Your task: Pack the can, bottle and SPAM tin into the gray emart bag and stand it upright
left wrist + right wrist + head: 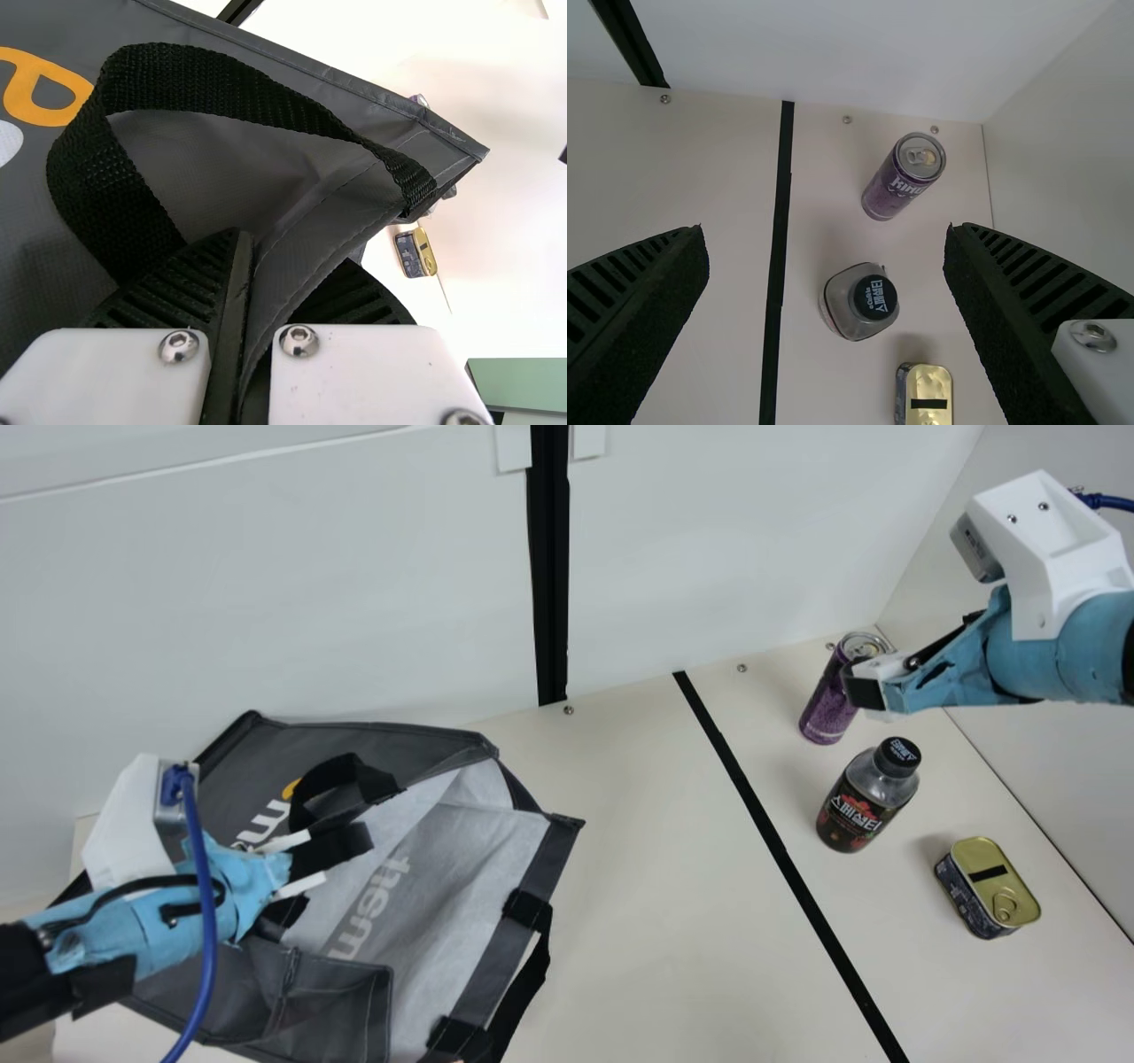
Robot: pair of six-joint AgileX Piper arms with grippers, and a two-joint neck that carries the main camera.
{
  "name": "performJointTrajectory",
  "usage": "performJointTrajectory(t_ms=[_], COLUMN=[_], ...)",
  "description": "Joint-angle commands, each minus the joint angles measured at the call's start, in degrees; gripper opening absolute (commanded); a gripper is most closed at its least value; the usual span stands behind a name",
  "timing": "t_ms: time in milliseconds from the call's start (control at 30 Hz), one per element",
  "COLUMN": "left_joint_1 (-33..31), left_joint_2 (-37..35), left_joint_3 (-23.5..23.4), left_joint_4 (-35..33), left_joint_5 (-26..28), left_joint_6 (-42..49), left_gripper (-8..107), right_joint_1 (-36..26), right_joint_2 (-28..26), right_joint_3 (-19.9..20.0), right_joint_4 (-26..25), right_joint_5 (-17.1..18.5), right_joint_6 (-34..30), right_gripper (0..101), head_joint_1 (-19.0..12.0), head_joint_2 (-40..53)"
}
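Your left gripper (332, 871) pinches the gray fabric rim of the large gray bag (399, 744), beside a black webbing handle (328, 771). The bag lies slumped on the cream table (638, 921), its pale lining exposed. Your right gripper (866, 691) holds its fingers spread apart, with nothing between them. Past the black strip (775, 841), you have the slim purple can (824, 713) upright, the clear, black-capped bottle (855, 810) upright near it, and the gold-lidded rectangular tin (992, 886), lid up, near the bottle.
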Motion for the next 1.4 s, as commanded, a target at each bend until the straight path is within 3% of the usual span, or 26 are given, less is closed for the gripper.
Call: performJointTrajectory(t_ms=[0,767,1367], left_joint_1=[0.0,0.0,0.0], left_joint_2=[0.0,0.0,0.0], left_joint_3=[0.0,0.0,0.0], left_joint_4=[0.0,0.0,0.0], left_joint_5=[0.0,0.0,0.0], left_joint_6=[0.0,0.0,0.0], left_gripper=[-8,-8,-8], right_joint_1=[-0.15,0.01,0.57], right_joint_2=[1.38,16.67,26.64], right_joint_3=[-0.91,-12.47,-18.79], right_joint_4=[-0.18,-2.97,-5.04], right_joint_5=[0.02,0.02,0.02], right_joint_6=[0.03,0.83,1.72], right_gripper=[95,95,95], head_joint_1=[-1.21,-1.21,-1.21], head_joint_2=[-0.05,-0.05,-0.05])
